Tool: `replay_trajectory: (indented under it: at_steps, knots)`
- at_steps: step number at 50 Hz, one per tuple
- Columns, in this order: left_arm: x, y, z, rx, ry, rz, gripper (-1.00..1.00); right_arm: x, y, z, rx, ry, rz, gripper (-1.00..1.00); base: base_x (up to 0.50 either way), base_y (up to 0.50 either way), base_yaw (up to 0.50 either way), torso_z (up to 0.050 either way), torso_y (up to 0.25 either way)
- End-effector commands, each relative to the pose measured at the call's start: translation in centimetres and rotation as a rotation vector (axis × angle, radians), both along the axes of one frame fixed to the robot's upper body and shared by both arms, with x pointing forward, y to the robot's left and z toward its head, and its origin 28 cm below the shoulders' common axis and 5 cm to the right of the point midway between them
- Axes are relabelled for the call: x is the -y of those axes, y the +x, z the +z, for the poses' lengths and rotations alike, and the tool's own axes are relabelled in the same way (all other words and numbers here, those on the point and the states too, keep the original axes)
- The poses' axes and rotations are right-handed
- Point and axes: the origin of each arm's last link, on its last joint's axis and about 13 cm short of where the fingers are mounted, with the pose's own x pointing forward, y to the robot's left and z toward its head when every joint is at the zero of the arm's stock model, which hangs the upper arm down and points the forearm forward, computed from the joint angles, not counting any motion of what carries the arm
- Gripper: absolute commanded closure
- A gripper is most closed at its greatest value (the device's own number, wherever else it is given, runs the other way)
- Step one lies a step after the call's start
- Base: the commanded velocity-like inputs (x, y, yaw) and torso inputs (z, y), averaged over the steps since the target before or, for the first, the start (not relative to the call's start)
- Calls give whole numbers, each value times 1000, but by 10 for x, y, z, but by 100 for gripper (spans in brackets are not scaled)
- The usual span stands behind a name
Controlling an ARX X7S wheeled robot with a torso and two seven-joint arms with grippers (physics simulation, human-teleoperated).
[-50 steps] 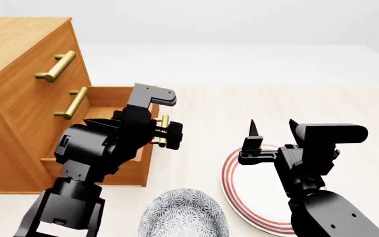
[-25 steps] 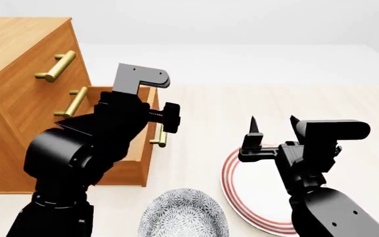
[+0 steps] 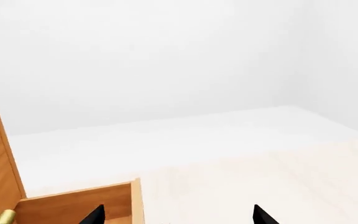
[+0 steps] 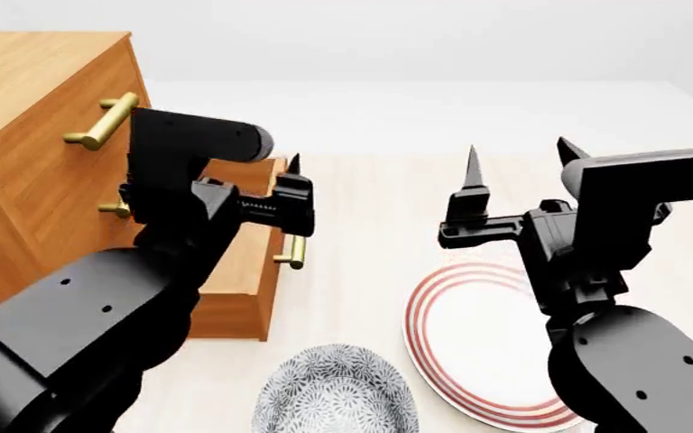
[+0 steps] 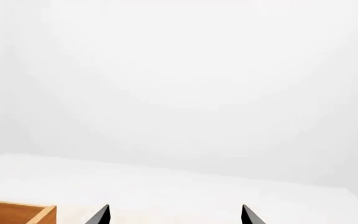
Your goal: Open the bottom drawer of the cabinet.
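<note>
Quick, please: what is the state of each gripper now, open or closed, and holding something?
Left gripper: open, holding nothing, raised above the bottom drawer.
Right gripper: open, holding nothing.

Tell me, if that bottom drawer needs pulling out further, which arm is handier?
Probably the left. Its gripper hangs open just above the bottom drawer and its brass handle, while the right gripper is off over the striped plate, farther from the cabinet.

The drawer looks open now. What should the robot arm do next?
Probably just pull the left gripper back and rest. The bottom drawer already sticks out of the cabinet, and the open fingers hold nothing, clear of its handle.
</note>
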Motion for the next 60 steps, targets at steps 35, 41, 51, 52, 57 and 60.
replay_trajectory:
  at_steps: [35,41,51,52,57,60]
  knots:
    - [0,-43,41,344,-62,-31,-100,-6,-26,55,211,-64,13,-100,0,0,0,0,0]
    - [1,-46,45,368,-67,-34,-100,-6,-29,58,225,-65,15,-100,0,0,0,0,0]
    - [2,-49,48,384,-73,-43,-100,-7,-32,61,240,-67,21,-100,0,0,0,0,0]
    - [2,-49,48,389,-72,-43,-100,-7,-32,61,241,-67,21,-100,0,0,0,0,0]
    - [2,-49,51,396,-75,-43,-100,-7,-34,64,250,-69,24,-100,0,0,0,0,0]
    - [2,-49,52,401,-76,-41,-100,-8,-35,66,258,-70,26,-100,0,0,0,0,0]
